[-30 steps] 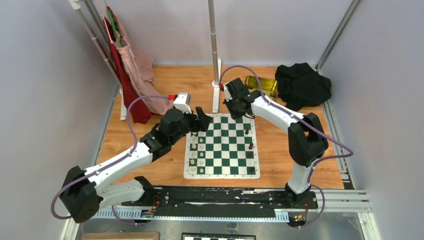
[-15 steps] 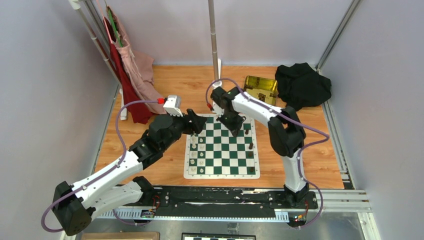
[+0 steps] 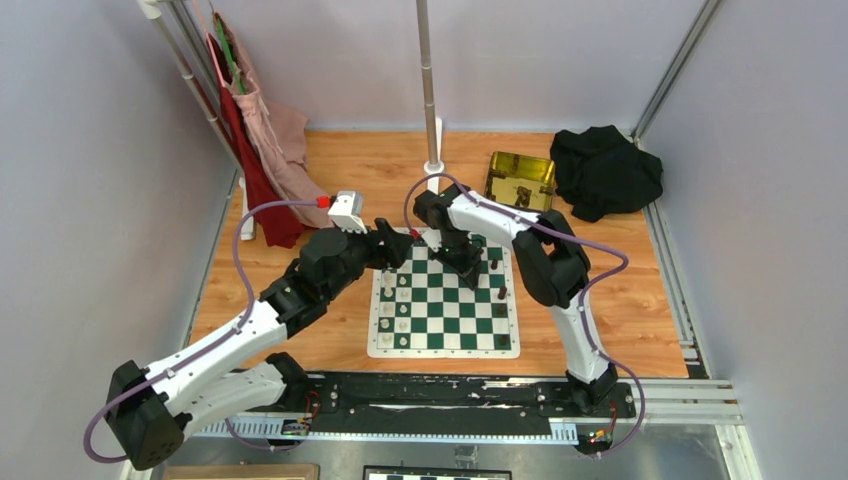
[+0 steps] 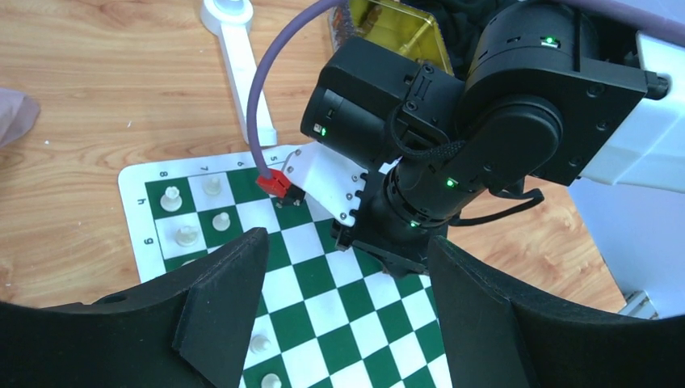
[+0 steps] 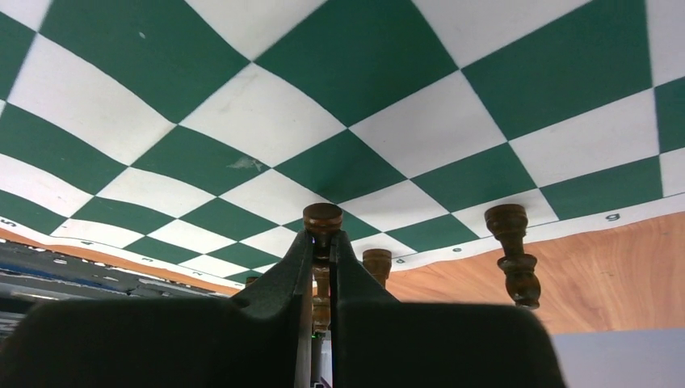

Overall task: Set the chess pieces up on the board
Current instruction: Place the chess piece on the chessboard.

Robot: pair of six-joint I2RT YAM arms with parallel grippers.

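Here, the right gripper (image 5: pixel 321 242) is pinching a dark brown chess piece (image 5: pixel 322 217) between closed fingers over the far squares of the board (image 3: pixel 450 312). The left gripper (image 4: pixel 346 242) is hovering, fingers spread and empty, above the board's far-left corner, near the cream pieces (image 4: pixel 171 199). Further dark pieces (image 3: pixel 501 293) are standing along the right edge.

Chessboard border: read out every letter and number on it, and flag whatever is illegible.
"8", "7", "6", "5": along one white edge of the board, left wrist view.
"h", "g": down the adjoining edge, same view.
"d", "e", "g": probable, upside down on the border in the right wrist view.
Top view: edge markings too small to read.
Gold tin: nothing legible.
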